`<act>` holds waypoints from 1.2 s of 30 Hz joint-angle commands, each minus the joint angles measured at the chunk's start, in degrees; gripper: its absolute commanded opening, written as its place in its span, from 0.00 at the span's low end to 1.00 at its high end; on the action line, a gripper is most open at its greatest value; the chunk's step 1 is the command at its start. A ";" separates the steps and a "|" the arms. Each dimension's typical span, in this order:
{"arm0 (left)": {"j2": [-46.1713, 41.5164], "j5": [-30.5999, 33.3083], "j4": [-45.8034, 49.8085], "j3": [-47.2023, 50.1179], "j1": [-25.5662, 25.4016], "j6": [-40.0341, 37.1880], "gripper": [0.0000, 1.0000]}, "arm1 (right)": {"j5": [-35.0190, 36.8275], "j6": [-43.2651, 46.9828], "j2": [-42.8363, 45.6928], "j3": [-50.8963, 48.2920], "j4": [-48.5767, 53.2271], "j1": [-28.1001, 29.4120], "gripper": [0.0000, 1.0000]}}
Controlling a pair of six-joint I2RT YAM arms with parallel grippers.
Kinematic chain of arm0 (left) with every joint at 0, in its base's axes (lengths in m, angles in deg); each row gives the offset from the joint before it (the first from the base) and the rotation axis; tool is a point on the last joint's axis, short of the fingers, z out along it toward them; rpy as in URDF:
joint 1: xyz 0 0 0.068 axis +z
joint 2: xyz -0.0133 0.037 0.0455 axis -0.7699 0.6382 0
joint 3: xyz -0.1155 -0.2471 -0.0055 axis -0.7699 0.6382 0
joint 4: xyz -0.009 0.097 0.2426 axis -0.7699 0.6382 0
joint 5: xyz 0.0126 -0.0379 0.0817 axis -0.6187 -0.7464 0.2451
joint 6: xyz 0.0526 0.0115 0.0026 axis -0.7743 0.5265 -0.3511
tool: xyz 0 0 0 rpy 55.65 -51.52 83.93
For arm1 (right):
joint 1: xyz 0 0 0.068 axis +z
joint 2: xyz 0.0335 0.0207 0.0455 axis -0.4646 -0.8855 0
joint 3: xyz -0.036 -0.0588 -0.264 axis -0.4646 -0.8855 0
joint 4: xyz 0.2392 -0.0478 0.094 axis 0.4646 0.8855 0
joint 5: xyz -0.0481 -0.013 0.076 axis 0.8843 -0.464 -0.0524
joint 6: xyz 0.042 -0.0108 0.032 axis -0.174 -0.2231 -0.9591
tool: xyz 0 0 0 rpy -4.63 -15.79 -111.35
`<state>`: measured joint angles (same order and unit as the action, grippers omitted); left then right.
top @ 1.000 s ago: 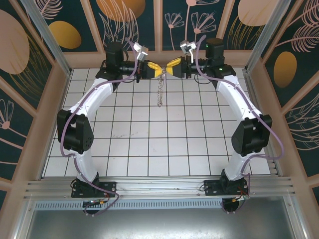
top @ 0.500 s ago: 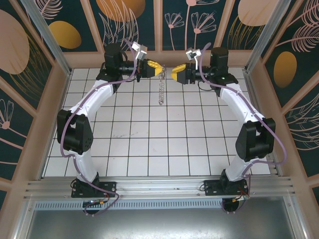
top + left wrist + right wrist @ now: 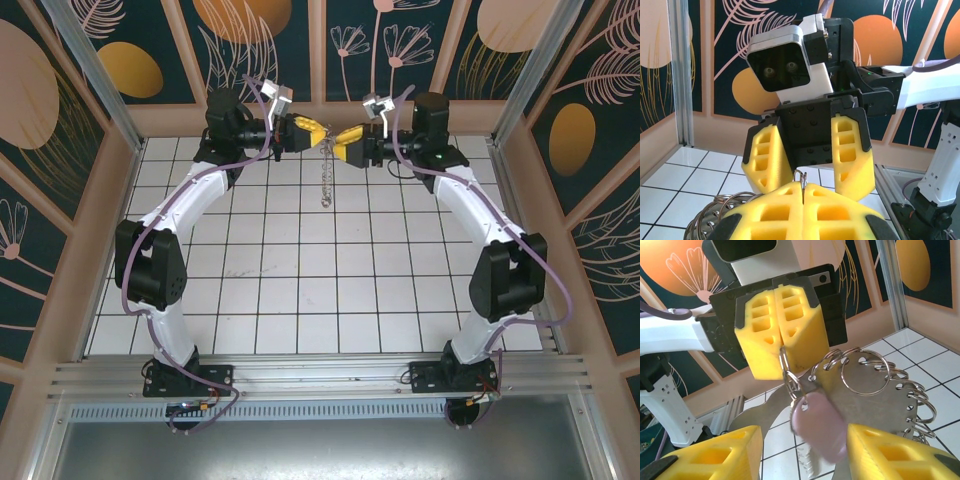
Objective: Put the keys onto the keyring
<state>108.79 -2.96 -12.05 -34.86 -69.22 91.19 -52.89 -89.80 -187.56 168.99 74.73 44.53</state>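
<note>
Small lilac-headed metal key point(image 3: 817, 427) hangs, blurred, off the silvery ring-fringed keyring point(image 3: 875, 407), held aloft at far centre by the clamped left gripper point(image 3: 781, 360); the right gripper point(image 3: 345, 147), withdrawn rightward a moment ago, is back with jaws parted empty around the key, suggesting a regrasp.

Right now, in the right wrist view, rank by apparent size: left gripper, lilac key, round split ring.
1. left gripper
2. lilac key and split ring: near equal, key closer and blurred, so unranked.
</note>
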 commanded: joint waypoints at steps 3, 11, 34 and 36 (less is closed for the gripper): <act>-2.41 0.90 -5.71 0.65 -0.29 2.58 0.00 | -0.78 0.26 -1.99 3.20 -1.02 1.45 0.48; -2.91 3.87 -9.21 2.01 -0.29 4.78 0.00 | 0.85 1.32 -2.26 3.04 1.32 1.85 0.13; -2.23 8.41 -19.62 4.45 -0.30 12.87 0.00 | 2.87 3.52 -4.45 6.94 5.42 6.89 0.00; -2.16 9.64 -20.62 4.98 -0.29 13.99 0.00 | 3.11 3.30 -4.35 7.15 5.54 6.93 0.00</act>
<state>108.37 3.56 -26.84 -30.32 -69.09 102.60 -48.54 -86.80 -191.24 174.30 79.36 49.60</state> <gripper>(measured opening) 0.045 0.055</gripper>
